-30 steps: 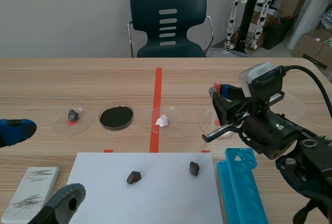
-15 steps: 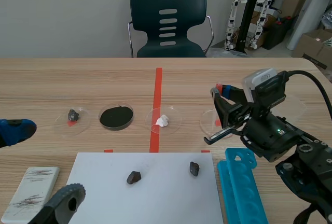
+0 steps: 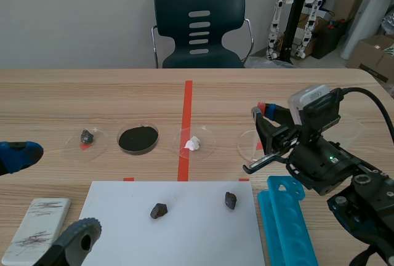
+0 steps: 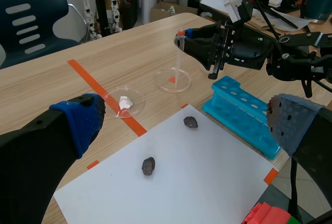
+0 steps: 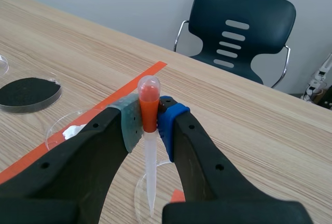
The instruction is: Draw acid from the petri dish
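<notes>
A dropper with an orange-red bulb [image 5: 149, 111] and a clear stem is pinched between the pads of my right gripper [image 5: 150, 116], which is shut on it. It hangs upright with its tip just above a clear petri dish [image 5: 139, 195] with an orange mark under it. In the scene view the dropper [image 3: 259, 124] and right gripper [image 3: 262, 116] stand over that dish [image 3: 249, 146], right of the tape line. My left gripper [image 4: 184, 119] is open and holds nothing, high over the table's near left [image 3: 49, 198]. The left wrist view shows the dropper [image 4: 180, 53] over the dish [image 4: 173, 80].
Left of the tape sit dishes with black powder [image 3: 138, 138] and a dark stone [image 3: 86, 137]; one with a white lump [image 3: 194, 143] lies on the tape. A white sheet [image 3: 184, 229] carries two dark stones. A blue tube rack [image 3: 286, 223] lies under the right arm.
The right gripper with the dropper has shifted slightly to the right and a little lower over the clear dish. The left arm has stayed still.
</notes>
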